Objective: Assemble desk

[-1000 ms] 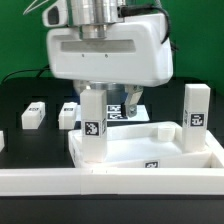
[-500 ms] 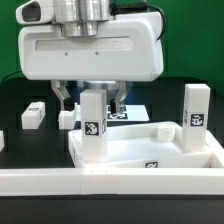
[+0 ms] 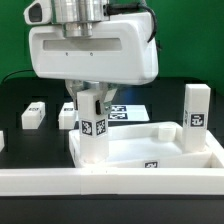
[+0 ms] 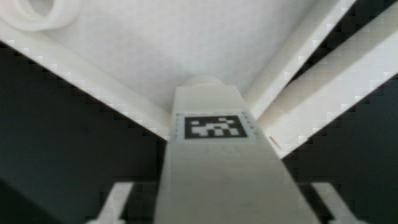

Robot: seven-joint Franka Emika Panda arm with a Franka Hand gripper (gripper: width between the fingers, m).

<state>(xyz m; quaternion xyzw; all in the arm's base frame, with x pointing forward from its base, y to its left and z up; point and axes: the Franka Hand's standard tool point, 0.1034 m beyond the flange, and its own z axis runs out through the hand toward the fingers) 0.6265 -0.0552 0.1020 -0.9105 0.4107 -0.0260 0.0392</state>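
The gripper (image 3: 92,98) hangs straight over the panel's (image 3: 160,152) corner at the exterior view's left, and the leg (image 3: 93,140) that stands upright on that corner lies directly beneath it, its long axis vertical and in line with the wrist. The jaws are closed on the leg and hold it. In the exterior view the two dark fingers (image 3: 72,100) sit one on each side of the leg's top end, and in the wrist view the fingers stand at the leg's side faces, so they grip it between them. The wrist view looks down the leg's length, with its tag (image 4: 215,127) centred between the jaws and the panel's raised rim running away on both sides. The fingers overlap only the uppermost part of the leg; whether its foot is fully seated in the panel's corner socket cannot be told, since the rim hides the joint. The coming move seems to turn on this alignment: the jaws holding square on two opposite flat faces, with the leg kept plumb to the panel. A second leg (image 3: 194,118) stands upright at the panel's far corner at the exterior view's right, well apart from the gripper.
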